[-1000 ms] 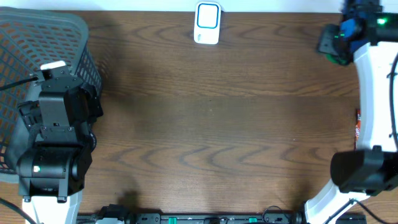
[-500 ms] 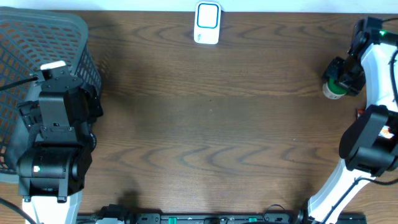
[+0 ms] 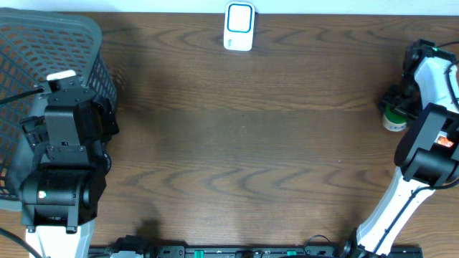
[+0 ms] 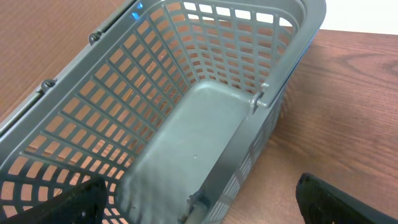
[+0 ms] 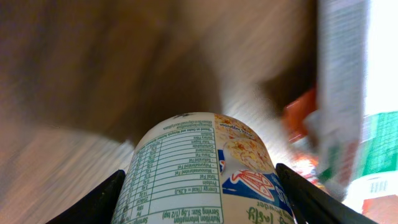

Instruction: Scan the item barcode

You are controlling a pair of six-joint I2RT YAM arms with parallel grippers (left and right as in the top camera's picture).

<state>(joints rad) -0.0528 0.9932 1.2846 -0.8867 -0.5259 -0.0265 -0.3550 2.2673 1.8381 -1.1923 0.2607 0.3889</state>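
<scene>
Found the right gripper (image 5: 202, 186) clamped on a round printed container (image 5: 205, 149), with a finger against each side, well to the right of the scanner (image 3: 239, 26) and nearer the robot than it. Read a nutrition panel beside a coloured picture and brand logo on the container's visible face; spotted no barcode. Judged the main risk to be tipping the container as it is set down. Also feared slipping or twisting in the grip, given a smooth curved wall pinched from just two sides. Noted packets (image 5: 339, 93) close beside the container, farther right of the scanner, liable to be clipped on the way down. Saw the left gripper (image 4: 199, 208) spread wide and empty above the basket (image 4: 280, 37), far left of the scanner.
</scene>
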